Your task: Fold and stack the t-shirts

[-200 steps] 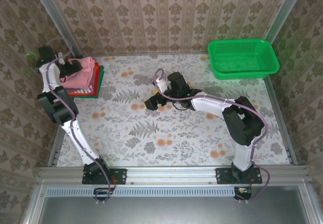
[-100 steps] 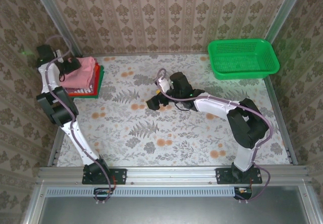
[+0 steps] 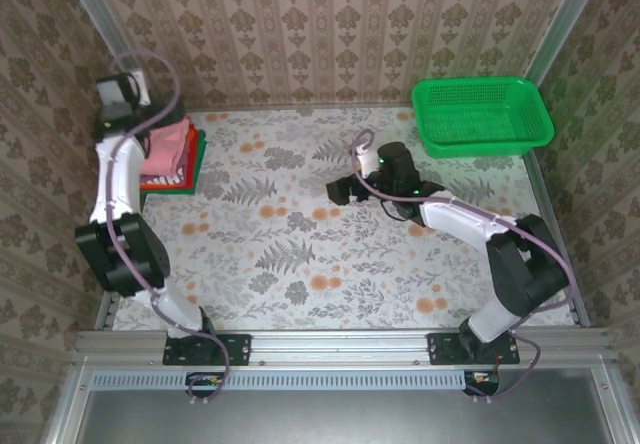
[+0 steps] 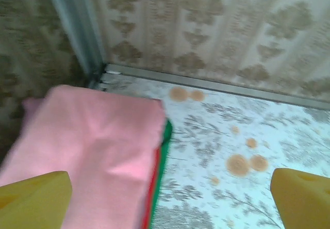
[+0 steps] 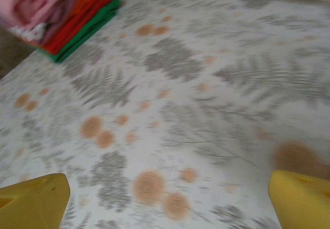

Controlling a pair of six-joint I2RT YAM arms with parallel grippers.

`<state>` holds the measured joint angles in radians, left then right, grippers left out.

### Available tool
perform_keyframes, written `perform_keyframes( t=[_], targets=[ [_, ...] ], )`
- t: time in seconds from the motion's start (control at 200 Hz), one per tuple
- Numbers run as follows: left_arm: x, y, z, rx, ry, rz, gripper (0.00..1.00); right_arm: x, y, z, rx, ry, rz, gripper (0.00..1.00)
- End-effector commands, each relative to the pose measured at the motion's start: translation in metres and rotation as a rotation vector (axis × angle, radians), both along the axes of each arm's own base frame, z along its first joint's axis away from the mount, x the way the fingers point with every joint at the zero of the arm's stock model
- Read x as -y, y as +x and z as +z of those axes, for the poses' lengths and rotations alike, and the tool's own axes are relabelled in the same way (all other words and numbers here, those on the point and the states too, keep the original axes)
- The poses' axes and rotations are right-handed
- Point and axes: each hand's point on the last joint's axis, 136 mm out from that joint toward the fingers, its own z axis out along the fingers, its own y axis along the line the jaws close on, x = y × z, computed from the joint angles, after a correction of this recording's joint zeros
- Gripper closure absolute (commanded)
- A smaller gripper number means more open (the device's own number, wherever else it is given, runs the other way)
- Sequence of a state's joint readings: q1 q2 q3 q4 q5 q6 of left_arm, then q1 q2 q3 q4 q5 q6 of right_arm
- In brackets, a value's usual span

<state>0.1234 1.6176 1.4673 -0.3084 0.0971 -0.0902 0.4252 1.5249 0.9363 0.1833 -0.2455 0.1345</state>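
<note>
salmon-pink t-shirt, red-orange t-shirt, green t-shirt. the mesh basket is bright green. the table is white with grey ferns and orange blooms; the walls are beige damask.

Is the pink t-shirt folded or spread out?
Folded: the pink t-shirt lies as a compact rectangle on top of the red-orange shirt and the green shirt, whose edges show beneath it.
</note>
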Motion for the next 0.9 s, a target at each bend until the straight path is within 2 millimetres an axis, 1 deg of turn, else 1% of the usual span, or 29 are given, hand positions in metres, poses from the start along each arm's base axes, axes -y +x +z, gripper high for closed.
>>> perform_keyframes(
  t=[0.0, 0.015, 0.02, 0.025, 0.035, 0.06, 0.09, 0.155, 0.195, 0.245, 0.3, 0.365, 0.425, 0.48, 0.61, 0.7, 0.76, 0.815, 0.825, 0.835, 0.895],
  targets=[
    [0.038, -0.015, -0.024, 0.066, 0.055, -0.052, 0.00, 0.067, 0.011, 0.018, 0.098, -0.062, -0.264, 0.00],
    [0.045, -0.019, -0.026, 0.080, 0.057, -0.065, 0.00, 0.076, 0.012, 0.014, 0.097, -0.077, -0.292, 0.00],
    [0.046, -0.020, -0.029, 0.078, 0.057, -0.070, 0.00, 0.078, 0.012, 0.013, 0.098, -0.083, -0.299, 0.00],
    [0.049, -0.023, -0.033, 0.074, 0.056, -0.076, 0.00, 0.082, 0.011, 0.017, 0.111, -0.082, -0.309, 0.00],
    [0.054, -0.025, -0.035, 0.080, 0.059, -0.089, 0.00, 0.087, 0.010, 0.021, 0.124, -0.084, -0.327, 0.00],
    [0.064, -0.033, -0.043, 0.088, 0.065, -0.118, 0.00, 0.102, 0.009, 0.023, 0.141, -0.103, -0.373, 0.00],
    [0.075, -0.042, -0.054, 0.086, 0.076, -0.144, 0.00, 0.121, 0.007, 0.021, 0.149, -0.131, -0.434, 0.00],
    [0.085, -0.061, -0.078, 0.064, 0.110, -0.163, 0.00, 0.160, 0.001, 0.016, 0.162, -0.198, -0.554, 0.00],
    [0.086, -0.072, -0.093, 0.045, 0.125, -0.155, 0.00, 0.182, -0.004, 0.013, 0.172, -0.232, -0.625, 0.00],
    [0.082, -0.086, -0.107, 0.035, 0.131, -0.139, 0.00, 0.203, -0.011, 0.006, 0.179, -0.268, -0.680, 0.00],
    [0.077, -0.099, -0.116, 0.044, 0.131, -0.118, 0.00, 0.224, -0.018, -0.007, 0.173, -0.313, -0.734, 0.00],
    [0.070, -0.112, -0.121, 0.049, 0.160, -0.100, 0.00, 0.240, -0.025, -0.021, 0.163, -0.338, -0.776, 0.00],
    [0.062, -0.122, -0.127, 0.041, 0.194, -0.076, 0.00, 0.247, -0.029, -0.032, 0.162, -0.303, -0.793, 0.00],
    [0.056, -0.128, -0.133, 0.039, 0.221, -0.067, 0.00, 0.249, -0.030, -0.039, 0.176, -0.254, -0.790, 0.00],
    [0.050, -0.132, -0.147, 0.084, 0.242, -0.077, 0.00, 0.247, -0.028, -0.048, 0.209, -0.206, -0.779, 0.00],
    [0.042, -0.128, -0.156, 0.124, 0.227, -0.058, 0.00, 0.244, -0.024, -0.046, 0.247, -0.186, -0.762, 0.00],
    [0.042, -0.124, -0.157, 0.127, 0.204, -0.071, 0.00, 0.244, -0.020, -0.045, 0.276, -0.179, -0.753, 0.00],
    [0.041, -0.118, -0.155, 0.155, 0.202, -0.072, 0.00, 0.245, -0.016, -0.048, 0.276, -0.162, -0.750, 0.00],
    [0.041, -0.116, -0.154, 0.164, 0.203, -0.074, 0.00, 0.245, -0.015, -0.055, 0.258, -0.167, -0.745, 0.00],
    [0.042, -0.115, -0.153, 0.174, 0.204, -0.077, 0.00, 0.245, -0.014, -0.057, 0.252, -0.168, -0.743, 0.00],
    [0.041, -0.108, -0.152, 0.198, 0.180, -0.070, 0.00, 0.244, -0.009, -0.065, 0.236, -0.169, -0.732, 0.00]
  ],
)
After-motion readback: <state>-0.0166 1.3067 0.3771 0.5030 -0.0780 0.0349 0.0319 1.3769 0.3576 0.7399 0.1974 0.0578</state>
